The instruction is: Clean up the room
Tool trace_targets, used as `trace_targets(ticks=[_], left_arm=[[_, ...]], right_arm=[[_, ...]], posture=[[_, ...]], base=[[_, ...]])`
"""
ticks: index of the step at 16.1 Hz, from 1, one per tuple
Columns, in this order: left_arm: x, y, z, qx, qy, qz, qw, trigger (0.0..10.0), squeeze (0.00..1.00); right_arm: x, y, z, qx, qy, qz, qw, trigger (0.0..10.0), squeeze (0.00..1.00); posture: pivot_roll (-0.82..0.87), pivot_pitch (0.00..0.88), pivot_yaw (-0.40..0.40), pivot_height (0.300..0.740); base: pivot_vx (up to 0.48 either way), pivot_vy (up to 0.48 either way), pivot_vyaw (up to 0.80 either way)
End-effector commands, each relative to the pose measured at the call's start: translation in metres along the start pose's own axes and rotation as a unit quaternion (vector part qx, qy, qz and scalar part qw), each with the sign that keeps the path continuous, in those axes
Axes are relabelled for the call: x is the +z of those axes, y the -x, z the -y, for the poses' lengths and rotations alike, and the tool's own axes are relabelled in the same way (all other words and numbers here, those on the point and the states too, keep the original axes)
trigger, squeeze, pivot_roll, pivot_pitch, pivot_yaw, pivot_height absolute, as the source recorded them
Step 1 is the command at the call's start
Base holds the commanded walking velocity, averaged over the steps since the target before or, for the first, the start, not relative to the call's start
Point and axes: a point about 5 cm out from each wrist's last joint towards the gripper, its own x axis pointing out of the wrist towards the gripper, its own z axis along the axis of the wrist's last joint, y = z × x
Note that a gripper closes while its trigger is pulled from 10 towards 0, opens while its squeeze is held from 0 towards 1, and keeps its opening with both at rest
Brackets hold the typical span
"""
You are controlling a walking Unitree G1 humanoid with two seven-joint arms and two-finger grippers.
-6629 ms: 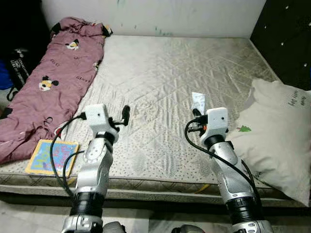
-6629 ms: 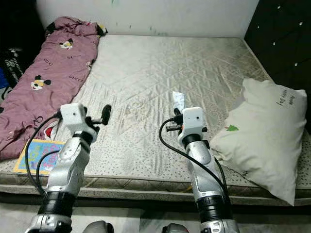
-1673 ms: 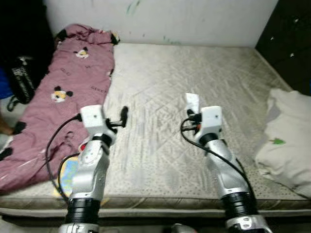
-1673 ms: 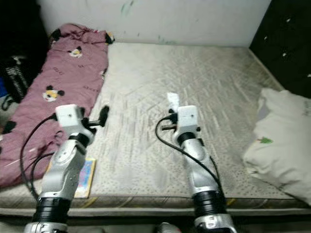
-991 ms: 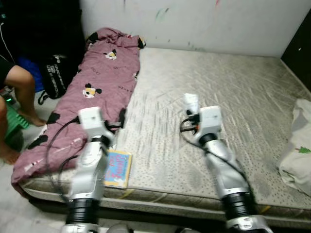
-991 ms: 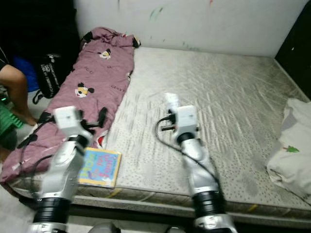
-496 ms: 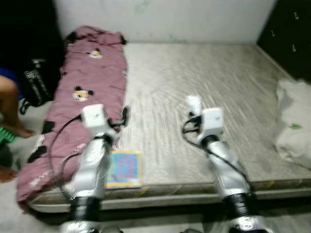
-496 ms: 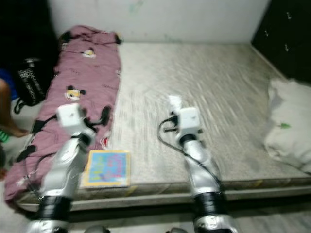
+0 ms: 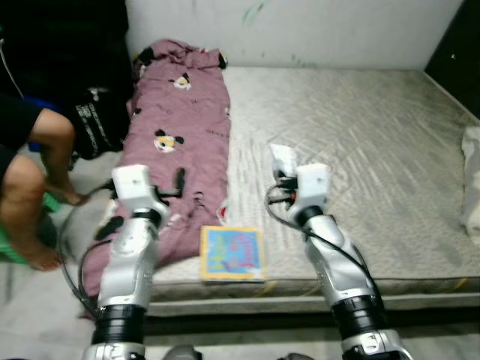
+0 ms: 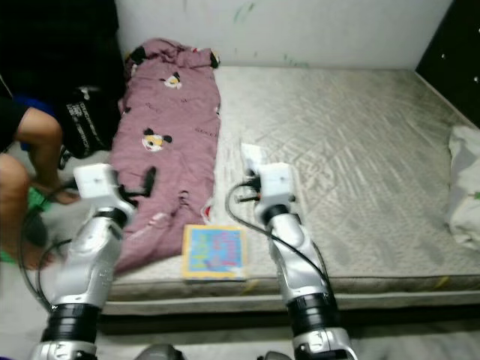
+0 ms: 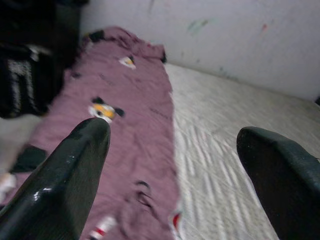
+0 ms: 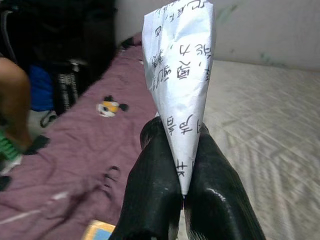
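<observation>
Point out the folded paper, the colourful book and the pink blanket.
folded paper (image 12: pixel 180 85), right wrist view, on its printed face above the right tool's fingers.
colourful book (image 9: pixel 232 253), left eye view, middle of its cover, at the mattress edge.
pink blanket (image 9: pixel 184 127), left eye view, mid-length of the cloth.

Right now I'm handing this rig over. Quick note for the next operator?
Right gripper: shut on a folded white paper with printed characters, held up over the quilted grey mattress.
Left gripper: open, holding nothing, raised over the mauve cartoon-print blanket.
Colourful square picture book lies flat at the mattress's front edge, between the arms.
White pillow at the right edge.
A person sits at the left.
Done: paper picked up.
Left: drop the paper somewhere, then book, blanket, pillow.
</observation>
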Motion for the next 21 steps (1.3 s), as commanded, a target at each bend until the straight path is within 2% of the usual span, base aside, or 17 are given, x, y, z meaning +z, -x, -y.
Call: trace_targets(ticks=[1,4,13,21], left_arm=[[-0.0014,-0.0015,0.0107,-0.016,0.001,-0.003,1.000,10.0,0.00],[-0.0012,-0.0016,0.0114,-0.019,-0.004,-0.002,1.000,10.0,0.00],[-0.0003,-0.0035,0.0117,-0.016,0.000,-0.002,1.000,10.0,0.00],[0.0037,-0.0032,0.0142,-0.025,0.001,0.014,1.000,10.0,0.00]], right_arm=[[0.0017,0.0019,0.0109,-0.013,0.005,0.003,1.000,10.0,0.00],[0.0021,0.0020,0.0096,-0.010,0.011,0.005,1.000,10.0,0.00],[0.0042,0.0009,0.0095,-0.008,0.016,0.009,1.000,10.0,0.00],[0.0055,0.0007,0.0093,-0.005,0.020,0.011,1.000,10.0,0.00]], posture=[[0.01,0.000,-0.008,0.740],[0.01,0.000,-0.007,0.740],[0.01,0.000,-0.005,0.740],[0.01,0.000,-0.008,0.740]], base=[[0.000,0.480,0.00],[0.000,0.275,0.00],[0.000,0.480,0.00],[0.000,0.000,0.40]])
